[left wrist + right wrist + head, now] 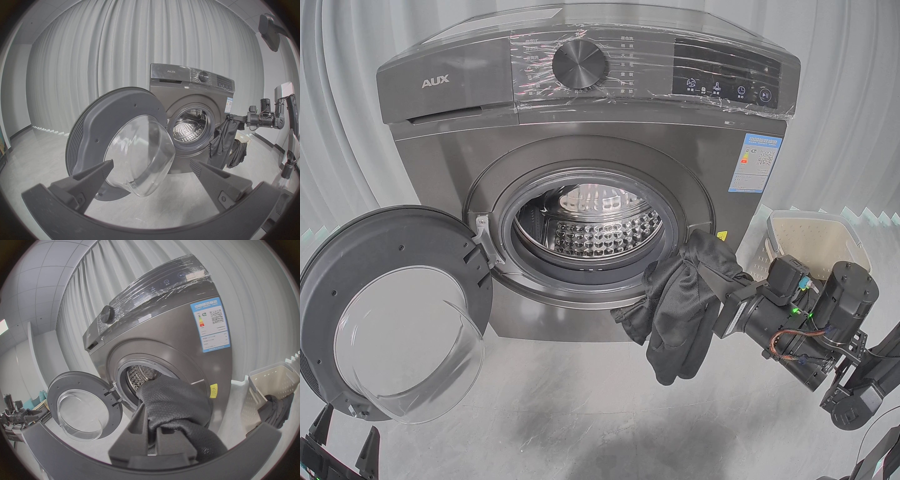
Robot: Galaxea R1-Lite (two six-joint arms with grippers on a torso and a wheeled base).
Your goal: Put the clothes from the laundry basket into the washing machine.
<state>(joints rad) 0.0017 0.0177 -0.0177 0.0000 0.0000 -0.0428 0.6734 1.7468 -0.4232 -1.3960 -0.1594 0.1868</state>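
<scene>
A grey front-loading washing machine stands with its round door swung open to the left and its steel drum bare. My right gripper is shut on a black garment, which hangs just right of and below the drum opening. In the right wrist view the gripper clamps the bunched garment in front of the opening. The cream laundry basket sits on the floor right of the machine, and another dark garment is draped over its rim. My left gripper is open, low at the left, below the door.
The open door with its glass bowl juts out in front of my left gripper. Bare grey floor spreads before the machine. White curtains hang behind it.
</scene>
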